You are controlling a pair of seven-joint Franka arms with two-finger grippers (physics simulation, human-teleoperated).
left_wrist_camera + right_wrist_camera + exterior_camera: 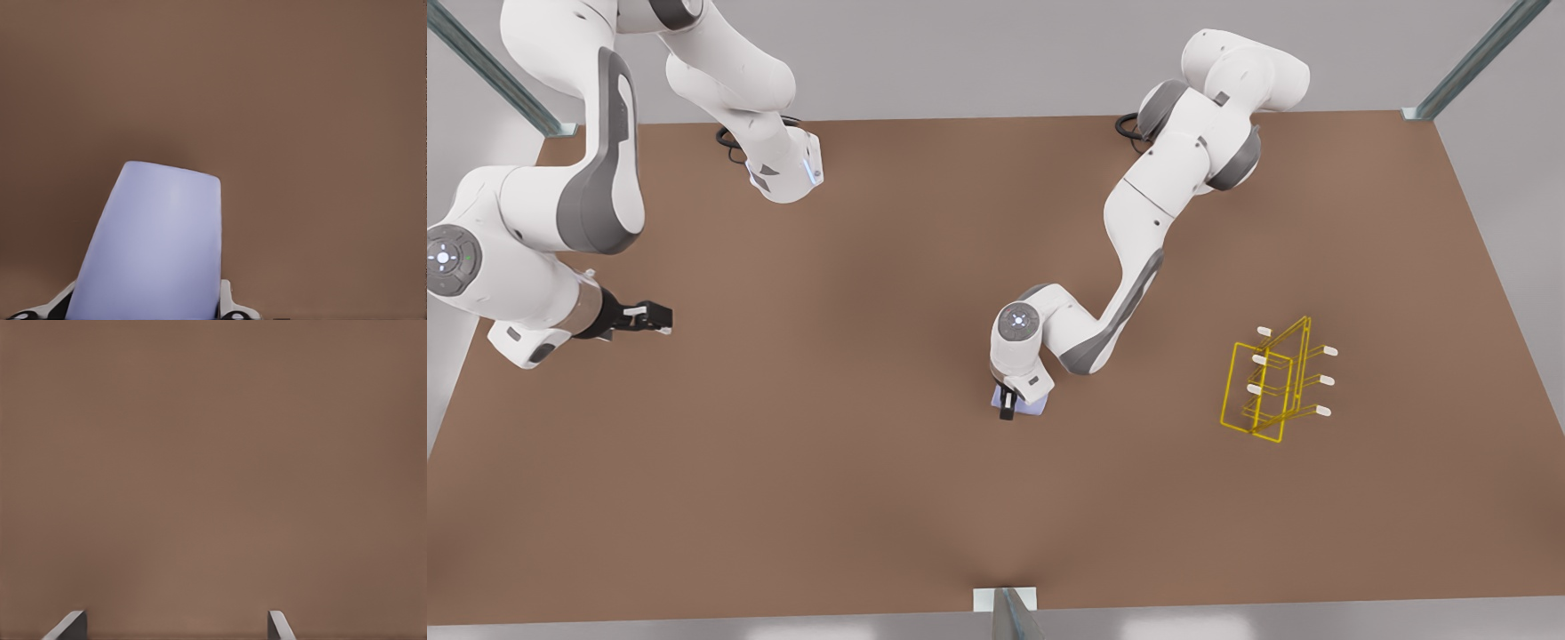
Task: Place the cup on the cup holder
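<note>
The lavender-blue cup is near the middle of the brown table. My left gripper reaches down onto it and is shut on it, with its fingers pressed against both sides of the cup. I cannot tell whether the cup touches the table. The yellow wire cup holder with white-tipped pegs stands on the table well toward the front view's right of the cup. My right gripper waits at the front view's left, open, with only bare table between its fingers.
Metal frame posts rise at the table's far corners and at the middle of the near edge. Both arm bases sit along the far edge. Bare tabletop lies between the cup and the holder.
</note>
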